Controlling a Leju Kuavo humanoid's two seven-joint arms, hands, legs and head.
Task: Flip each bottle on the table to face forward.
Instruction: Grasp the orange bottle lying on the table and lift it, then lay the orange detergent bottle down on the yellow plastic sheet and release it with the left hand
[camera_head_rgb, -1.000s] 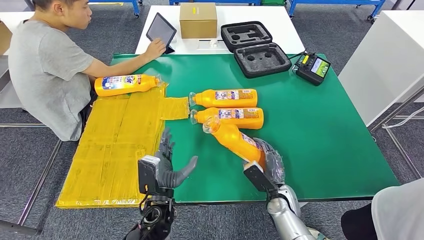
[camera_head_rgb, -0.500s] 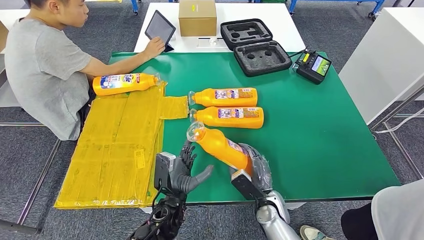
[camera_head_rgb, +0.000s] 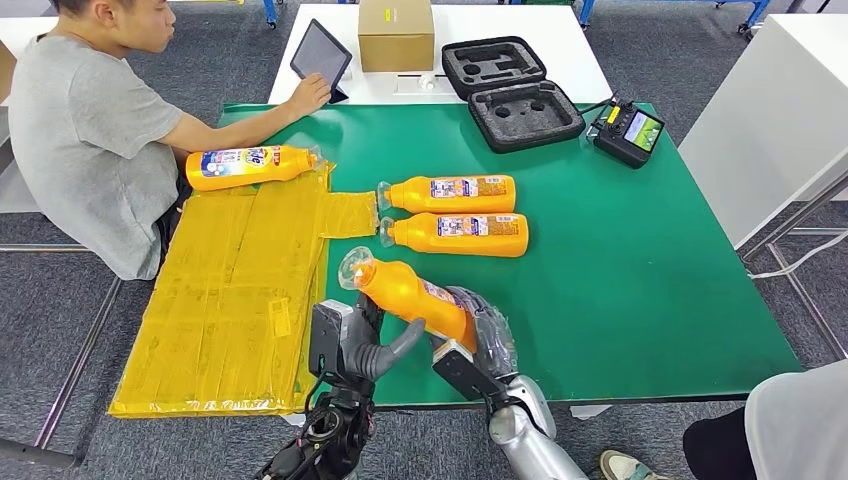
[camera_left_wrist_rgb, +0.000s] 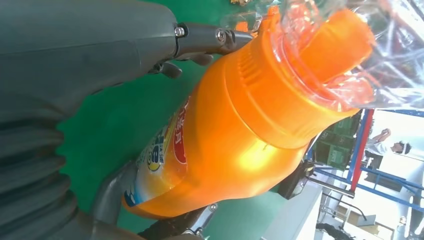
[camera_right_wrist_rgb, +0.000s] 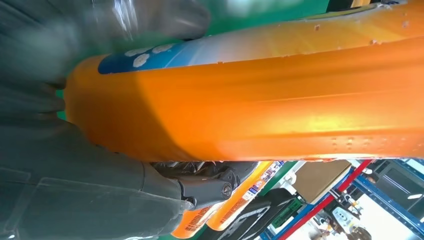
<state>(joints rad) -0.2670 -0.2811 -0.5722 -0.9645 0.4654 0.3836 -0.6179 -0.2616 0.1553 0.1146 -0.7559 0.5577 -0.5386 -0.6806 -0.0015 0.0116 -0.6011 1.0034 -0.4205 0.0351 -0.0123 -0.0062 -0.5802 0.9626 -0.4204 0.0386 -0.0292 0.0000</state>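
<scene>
With my right robot hand (camera_head_rgb: 478, 335) gripping the orange detergent bottle (camera_head_rgb: 408, 293) lifted near the yellow mat (camera_head_rgb: 235, 290), I judged the spread left robot hand (camera_head_rgb: 362, 340) should cup its neck before turning.

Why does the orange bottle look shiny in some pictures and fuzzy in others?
In the left wrist view, light glares off the held bottle and its clear cap wrap. In the right wrist view the bottle sits so close that the right hand and the label end smear into blur. The head view stays sharp and evenly lit, with the left hand beneath the bottle.
</scene>
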